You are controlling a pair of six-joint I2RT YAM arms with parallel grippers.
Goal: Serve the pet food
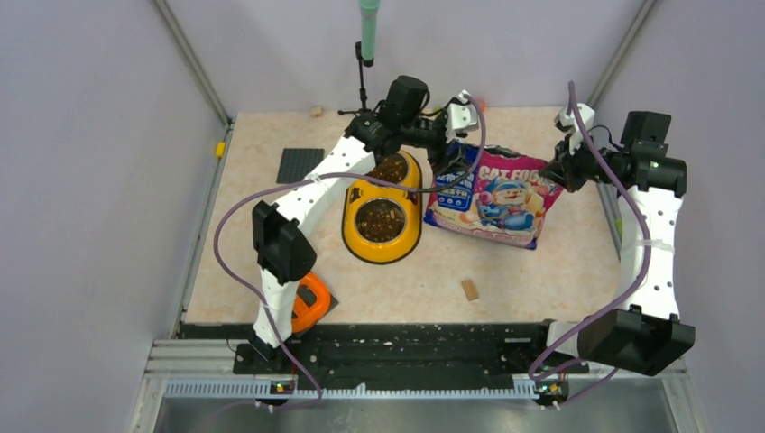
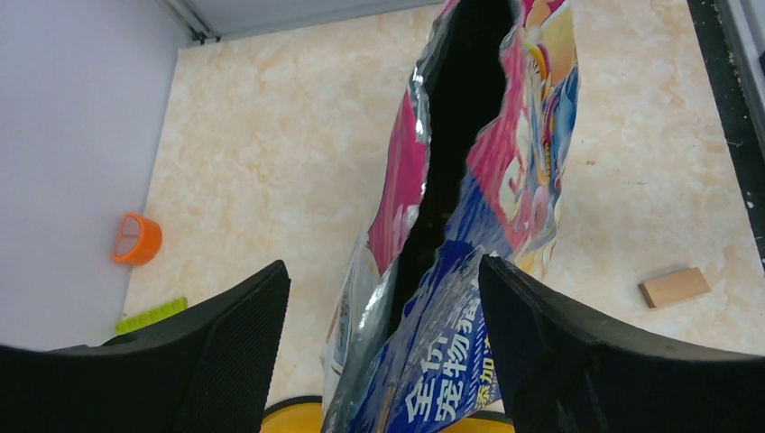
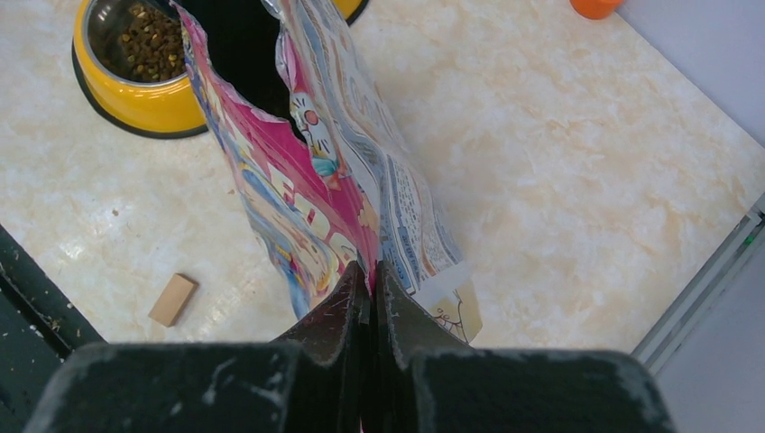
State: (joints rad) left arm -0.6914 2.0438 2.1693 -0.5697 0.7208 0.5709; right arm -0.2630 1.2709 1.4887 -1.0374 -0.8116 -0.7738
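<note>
The magenta-pink pet food bag (image 1: pixel 492 198) lies tilted between my two grippers, its torn mouth facing up, beside the yellow double bowl (image 1: pixel 354 236). Dark-brown kibble (image 1: pixel 380 216) fills both bowl cups and shows in the right wrist view (image 3: pixel 149 41). My left gripper (image 1: pixel 448 149) is open, its jaws on either side of the bag's open end (image 2: pixel 451 180) without closing on it. My right gripper (image 1: pixel 557 169) is shut on the bag's top right corner, the fingertips (image 3: pixel 356 284) pinching the foil. The bag's inside is dark, so I cannot see kibble in it.
A tan wooden block (image 1: pixel 469 290) lies on the table in front of the bag. An orange object (image 1: pixel 311 302) sits by the left arm's base. A black mat (image 1: pixel 299 165) lies at the back left. A stand with a green top (image 1: pixel 368 36) is at the back. Walls close in both sides.
</note>
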